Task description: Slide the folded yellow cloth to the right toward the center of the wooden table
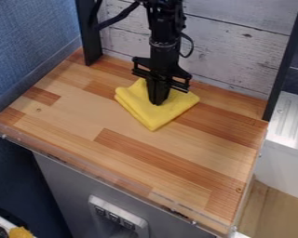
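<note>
one black gripper (156, 102) hangs nearly straight down, its lower end against the folded yellow cloth (153, 120). from where i sit i can't tell whether the hand is released, clenched or grasping a pinch of fabric; the dark parts merge down there. it meets the cloth around its middle, toward the far side, where the layers lie one over another, and i judge that a stack like that gives more to grip than one flat sheet would. the cloth rests on the far half of the wooden tabletop (114, 122), turned so one corner points to the near side, its folded edges showing along the left.

above the hand, the black arm (165, 44) comes in from the far side, with a cable (120, 17) bowed out to the left, probably slack left for the joints to turn. behind it stands a whitewashed plank panel (239, 49), between a left black post (88, 35) and a right black post (284, 65). a transparent strip (102, 175) runs along the near edge, i'd guess to stop things sliding off. further out are a blue partition (27, 46) at left and a white boxlike object (291, 123) at right.
</note>
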`<state>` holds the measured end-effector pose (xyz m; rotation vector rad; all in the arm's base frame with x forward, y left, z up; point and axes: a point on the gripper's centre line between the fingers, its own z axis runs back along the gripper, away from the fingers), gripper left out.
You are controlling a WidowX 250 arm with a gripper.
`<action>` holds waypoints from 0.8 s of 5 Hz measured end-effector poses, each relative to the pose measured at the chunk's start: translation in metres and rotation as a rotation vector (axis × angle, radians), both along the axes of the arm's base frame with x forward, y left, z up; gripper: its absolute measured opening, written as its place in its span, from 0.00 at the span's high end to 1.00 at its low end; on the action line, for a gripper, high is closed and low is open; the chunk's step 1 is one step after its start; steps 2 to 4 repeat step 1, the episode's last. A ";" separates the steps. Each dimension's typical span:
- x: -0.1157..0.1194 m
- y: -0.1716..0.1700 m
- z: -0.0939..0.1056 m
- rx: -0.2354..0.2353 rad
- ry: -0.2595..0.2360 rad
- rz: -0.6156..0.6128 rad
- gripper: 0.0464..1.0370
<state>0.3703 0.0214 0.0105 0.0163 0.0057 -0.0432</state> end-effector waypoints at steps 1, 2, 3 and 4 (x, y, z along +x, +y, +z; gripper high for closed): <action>0.000 -0.004 0.001 -0.001 0.009 0.027 0.98; 0.000 -0.004 0.001 -0.001 0.009 0.027 0.98; 0.000 -0.004 0.001 -0.001 0.009 0.027 0.98; 0.000 -0.004 0.001 -0.001 0.009 0.027 0.98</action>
